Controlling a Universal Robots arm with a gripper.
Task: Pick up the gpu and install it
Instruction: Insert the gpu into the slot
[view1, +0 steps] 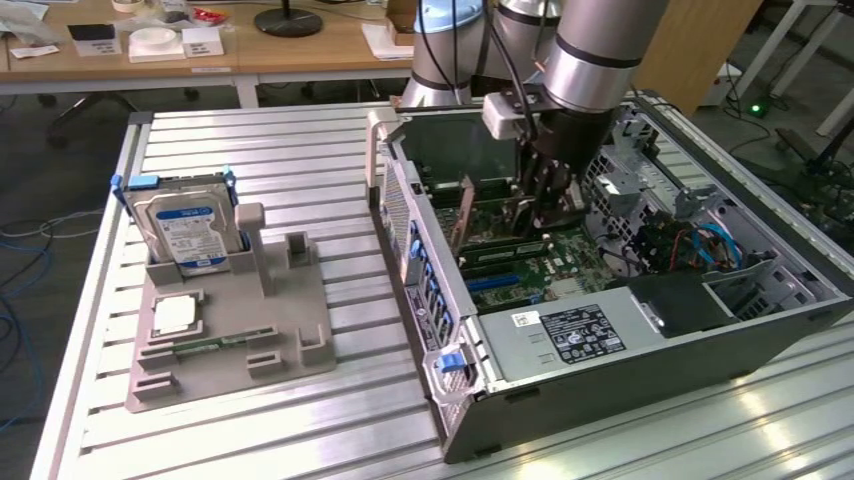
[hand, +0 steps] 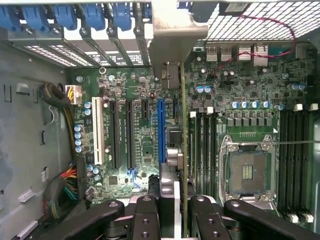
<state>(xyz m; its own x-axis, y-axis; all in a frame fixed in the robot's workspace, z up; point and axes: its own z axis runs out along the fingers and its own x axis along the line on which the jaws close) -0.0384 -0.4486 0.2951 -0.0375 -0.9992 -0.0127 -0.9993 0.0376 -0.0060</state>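
The gpu (view1: 470, 212) stands on edge inside the open computer case (view1: 441, 300), its grey metal bracket (hand: 175, 35) toward the case's rear wall with the blue clips. From the wrist view the card (hand: 183, 125) shows edge-on over the green motherboard (hand: 140, 150), just beside the blue slot (hand: 161, 130). My gripper (view1: 541, 222) reaches down into the case and is shut on the card. Its black fingers (hand: 167, 192) sit on either side of the card's edge, gripper (hand: 181, 199). Whether the card is seated in a slot I cannot tell.
An empty processor socket (hand: 248, 172) and memory slots (hand: 205, 150) lie beside the card. The power supply (view1: 561, 335) fills the case's near end. At the exterior view's left, a grey fixture (view1: 227, 340) holds a blue-labelled hard drive (view1: 187, 225) and a small silver chip (view1: 174, 315).
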